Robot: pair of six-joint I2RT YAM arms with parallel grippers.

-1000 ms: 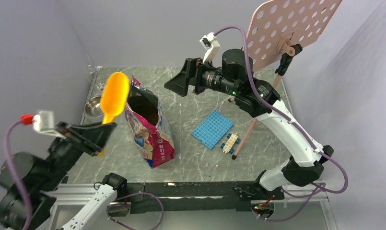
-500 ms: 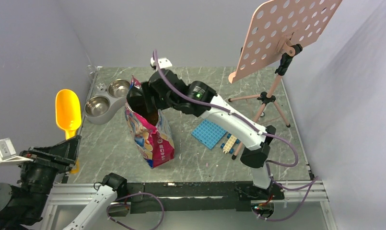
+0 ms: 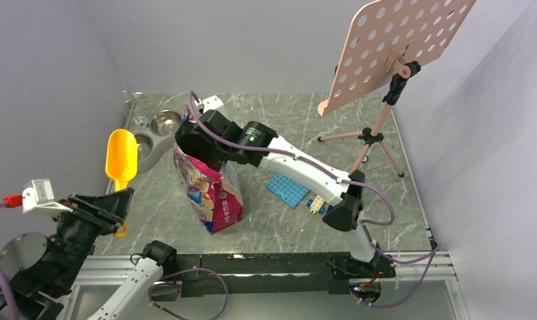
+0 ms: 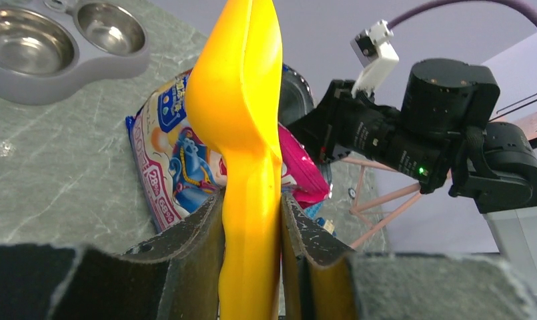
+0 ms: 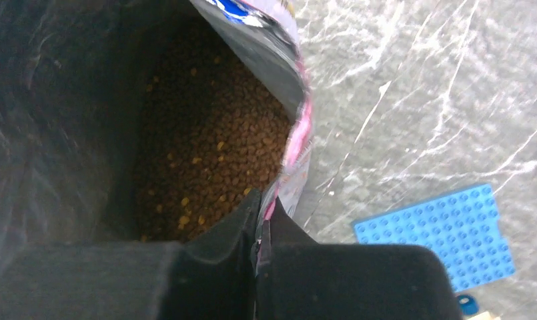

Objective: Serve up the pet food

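Kibble (image 5: 205, 153) sits in pouch (image 3: 209, 193), none served. Right gripper (image 5: 259, 223) clenched on pouch rim; left gripper (image 4: 250, 220) grasps empty scoop (image 4: 235, 100) at pouch's 9 o'clock. Bowls (image 4: 25, 40), 11 o'clock, bare: scooping, pouring remain

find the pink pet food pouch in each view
Top external: pink pouch stands left of centre.
Left wrist: pouch lower left of centre, behind the orange-yellow scoop.
Right wrist: pouch mouth fills the left, kibble inside, right end effector pinching its rim.
Shared landmark: grey marbled tabletop.

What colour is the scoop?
Orange-yellow scoop, best seen in the left wrist view.
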